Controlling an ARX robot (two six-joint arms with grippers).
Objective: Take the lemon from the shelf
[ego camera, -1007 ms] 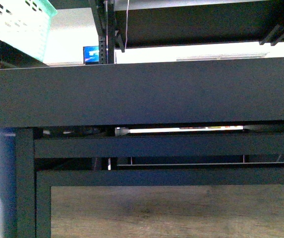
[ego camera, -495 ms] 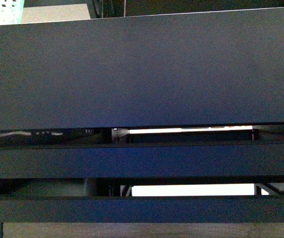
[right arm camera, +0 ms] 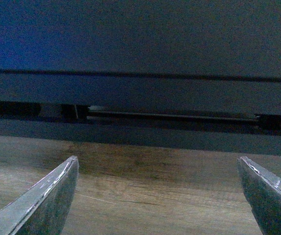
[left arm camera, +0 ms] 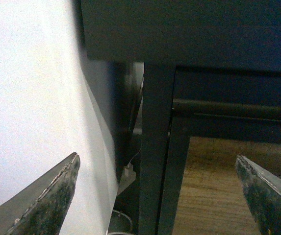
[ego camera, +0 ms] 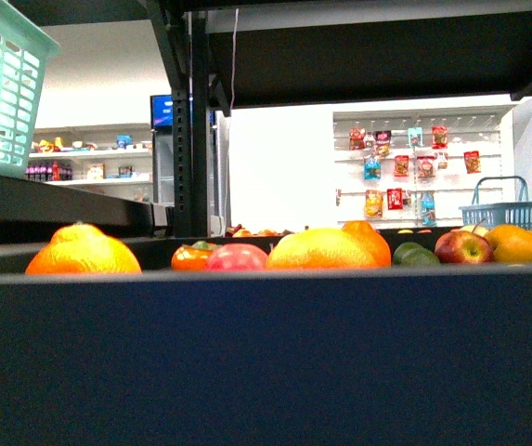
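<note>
Close to the shelf (ego camera: 266, 362) frame, left gripper (left arm camera: 156, 169) is spread wide, empty, facing a black upright post (left arm camera: 155, 147). Right gripper (right arm camera: 156, 169) is spread too, empty, facing dark rails over a wood panel (right arm camera: 155, 181). Just behind the shelf's deep front lip sits the lemon (ego camera: 319, 249), near mid-lip, only its top showing. Orange (ego camera: 83, 253) sits toward the lip's left end, red apple (ego camera: 463, 246) toward its right. Teal basket (ego camera: 6, 84) hangs above the lip's left end. Far behind the lip: blue basket (ego camera: 510, 212), snack packs (ego camera: 405, 163) on a white wall.
</note>
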